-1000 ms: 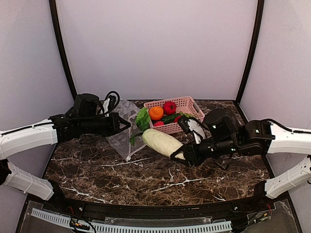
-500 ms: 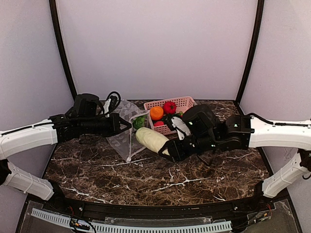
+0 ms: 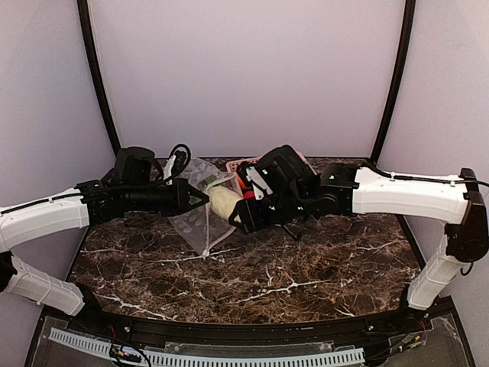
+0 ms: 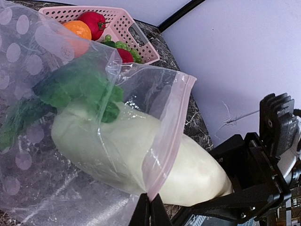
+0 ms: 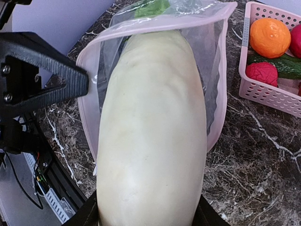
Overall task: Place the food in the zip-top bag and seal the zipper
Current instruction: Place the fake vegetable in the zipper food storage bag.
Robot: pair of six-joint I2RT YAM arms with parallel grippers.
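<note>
Halfway inside the clear dotted plastic bag (image 4: 33, 165), the long cream-white vegetable (image 5: 150, 132), gripped by half-open right fingers (image 5: 89, 219), could pull the rim (image 4: 167, 141) from shut left fingers (image 4: 140, 214)

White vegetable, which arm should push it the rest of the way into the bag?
Right: the right gripper holds the white vegetable, partway into the bag; the left gripper pinches the bag's edge open.

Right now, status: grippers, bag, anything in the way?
Left gripper shut on zip-top bag rim, mouth held open. Right gripper holds white vegetable, leafy end inside the bag, root end outside. Nothing blocking the mouth.
</note>
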